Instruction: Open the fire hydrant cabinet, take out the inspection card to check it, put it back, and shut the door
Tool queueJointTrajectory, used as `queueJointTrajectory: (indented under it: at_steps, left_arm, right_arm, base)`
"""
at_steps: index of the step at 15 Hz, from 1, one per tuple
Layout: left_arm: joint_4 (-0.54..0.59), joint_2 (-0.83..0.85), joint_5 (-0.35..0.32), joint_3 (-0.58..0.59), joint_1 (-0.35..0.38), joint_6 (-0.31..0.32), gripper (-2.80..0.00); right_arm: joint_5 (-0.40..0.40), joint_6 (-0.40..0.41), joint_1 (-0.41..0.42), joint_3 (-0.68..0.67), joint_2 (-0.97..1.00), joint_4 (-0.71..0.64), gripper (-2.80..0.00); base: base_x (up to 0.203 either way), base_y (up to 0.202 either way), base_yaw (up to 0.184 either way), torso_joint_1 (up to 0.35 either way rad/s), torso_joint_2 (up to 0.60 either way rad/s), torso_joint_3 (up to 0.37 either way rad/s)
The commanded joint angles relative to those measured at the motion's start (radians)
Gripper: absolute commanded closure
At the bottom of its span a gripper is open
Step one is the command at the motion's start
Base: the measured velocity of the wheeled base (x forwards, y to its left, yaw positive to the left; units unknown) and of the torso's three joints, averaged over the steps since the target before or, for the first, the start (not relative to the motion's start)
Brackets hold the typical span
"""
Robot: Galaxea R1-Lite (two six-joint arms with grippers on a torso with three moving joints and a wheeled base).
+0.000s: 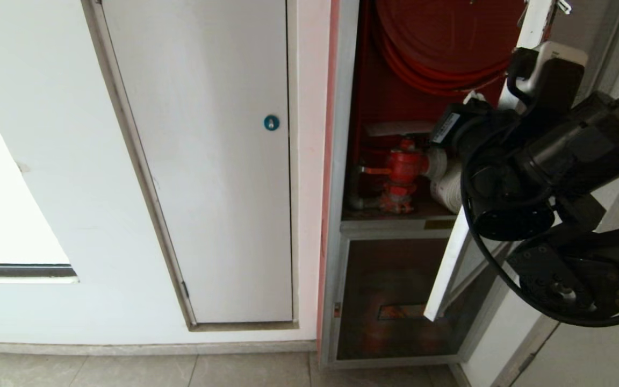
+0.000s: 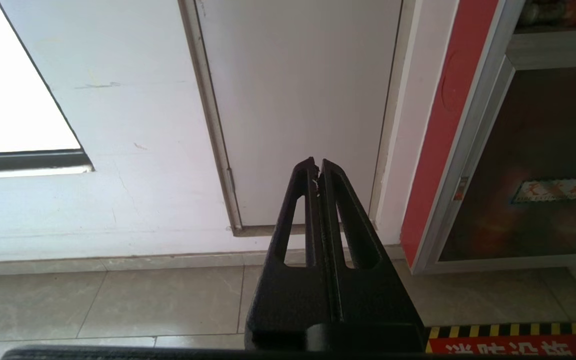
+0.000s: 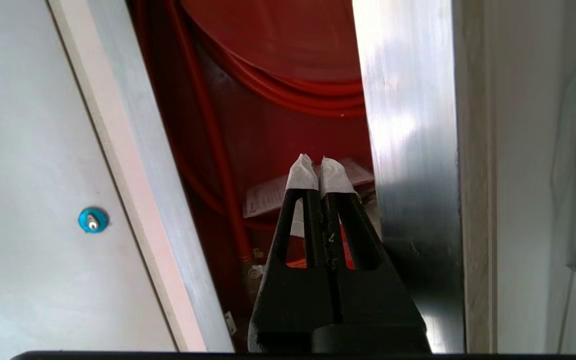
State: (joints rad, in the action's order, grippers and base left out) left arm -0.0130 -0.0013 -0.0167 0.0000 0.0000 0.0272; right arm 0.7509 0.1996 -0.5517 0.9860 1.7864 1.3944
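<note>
Right gripper [image 3: 320,167], clenched on nothing, points into the open fire hydrant cabinet [image 1: 342,161] beside the swung-out door [image 3: 408,150], while the inspection card [image 3: 268,197] lies inside above the red valve [image 1: 403,169].

You have the left gripper [image 2: 318,170] pressed shut and empty above the tiled floor [image 2: 118,300], facing the plain white door [image 2: 298,100], with the fire hydrant cabinet [image 2: 473,150] and its lower glass door [image 2: 543,150] to one side.
</note>
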Motion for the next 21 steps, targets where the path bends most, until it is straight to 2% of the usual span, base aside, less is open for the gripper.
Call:
queueJointTrajectory:
  at_steps: [1, 21]
  left_arm:
    - [-0.001, 0.0, 0.0, 0.006, 0.0, 0.0, 0.0]
    - [-0.001, 0.0, 0.0, 0.006, 0.0, 0.0, 0.0]
  right_arm:
    - [0.004, 0.001, -0.001, -0.026, -0.046, 0.008, 0.0]
    - [0.024, 0.007, 0.016, -0.189, -0.333, -0.015, 0.0]
  base:
    - [0.0, 0.0, 0.0, 0.0, 0.0, 0.0]
    - [0.0, 0.0, 0.0, 0.0, 0.0, 0.0]
